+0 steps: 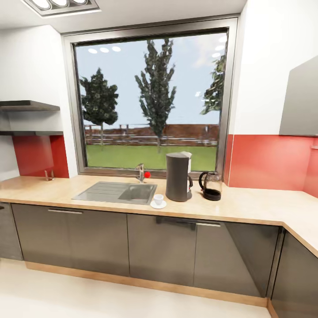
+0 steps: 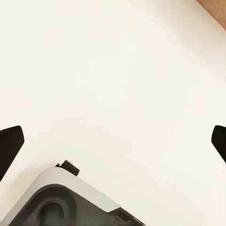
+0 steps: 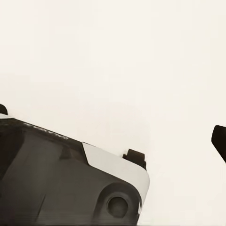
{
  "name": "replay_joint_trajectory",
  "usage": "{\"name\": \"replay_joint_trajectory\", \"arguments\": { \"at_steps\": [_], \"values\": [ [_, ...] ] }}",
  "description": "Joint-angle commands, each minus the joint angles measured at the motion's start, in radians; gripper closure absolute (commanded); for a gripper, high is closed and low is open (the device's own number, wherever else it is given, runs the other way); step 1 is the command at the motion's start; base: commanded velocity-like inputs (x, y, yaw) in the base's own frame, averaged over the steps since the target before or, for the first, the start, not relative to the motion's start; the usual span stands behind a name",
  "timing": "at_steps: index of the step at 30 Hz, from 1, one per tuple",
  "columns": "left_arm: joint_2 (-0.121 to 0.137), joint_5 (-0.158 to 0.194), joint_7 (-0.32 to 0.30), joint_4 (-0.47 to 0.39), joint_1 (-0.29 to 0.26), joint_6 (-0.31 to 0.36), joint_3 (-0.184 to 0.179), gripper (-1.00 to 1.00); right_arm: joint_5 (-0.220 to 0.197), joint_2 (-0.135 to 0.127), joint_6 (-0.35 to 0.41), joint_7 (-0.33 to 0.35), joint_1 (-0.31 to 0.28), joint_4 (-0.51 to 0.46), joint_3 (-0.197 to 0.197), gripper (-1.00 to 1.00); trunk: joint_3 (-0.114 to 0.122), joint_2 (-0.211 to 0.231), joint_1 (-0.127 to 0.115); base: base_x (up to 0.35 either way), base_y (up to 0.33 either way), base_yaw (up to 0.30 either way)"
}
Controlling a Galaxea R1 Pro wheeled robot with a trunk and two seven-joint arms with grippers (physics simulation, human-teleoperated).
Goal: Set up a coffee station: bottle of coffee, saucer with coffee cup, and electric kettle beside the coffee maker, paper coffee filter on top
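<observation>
On the kitchen countertop (image 1: 247, 207) the dark grey coffee maker (image 1: 178, 177) stands right of the sink. A white piece shows at its top; whether that is the paper coffee filter I cannot tell. The coffee cup (image 1: 158, 198) sits on the saucer (image 1: 158, 205) just left of the machine's base. To the machine's right is the glass electric kettle (image 1: 210, 185). The bottle of coffee is out of view. My left gripper (image 2: 113, 143) and right gripper (image 3: 110, 127) hang open over pale floor, holding nothing, with fingertips (image 2: 10, 143) (image 3: 219, 140) at the picture edges.
A steel sink (image 1: 117, 192) with a tap (image 1: 141, 172) is set into the worktop under a large window. Two dark shelves (image 1: 28, 106) hang on the left wall. A grey wall cabinet (image 1: 302, 101) is at the right, where the counter turns a corner. My base (image 3: 70, 179) shows below the grippers.
</observation>
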Motion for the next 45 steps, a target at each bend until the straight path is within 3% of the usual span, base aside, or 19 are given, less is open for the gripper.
{"name": "replay_joint_trajectory", "arguments": {
  "at_steps": [1, 11, 34, 45],
  "values": [
    [0.0, 0.01, -0.005, 0.0, 0.0, -0.002, -0.005, -1.0, 0.007, 0.0, -0.006, 0.002, -0.001, 0.003, 0.004, -1.0, -0.001, -0.001, 0.0, 0.0, 0.0, 0.0],
    [0.001, 0.011, -0.005, 0.003, 0.0, -0.003, -0.005, -1.0, 0.009, -0.007, -0.019, 0.0, 0.003, 0.003, 0.004, -1.0, -0.001, -0.001, 0.0, 0.098, 0.069, 0.0],
    [0.0, 0.011, -0.005, 0.003, 0.0, -0.003, -0.005, -1.0, 0.007, -0.009, -0.038, -0.006, 0.004, 0.003, 0.004, -1.0, -0.001, -0.001, 0.0, 0.257, 0.225, 0.0],
    [0.001, 0.01, -0.006, 0.003, 0.0, -0.001, -0.005, -1.0, 0.003, 0.006, -0.05, -0.013, 0.004, 0.002, -0.005, -1.0, -0.001, -0.001, 0.0, 0.124, 0.293, 0.0]
  ]
}}
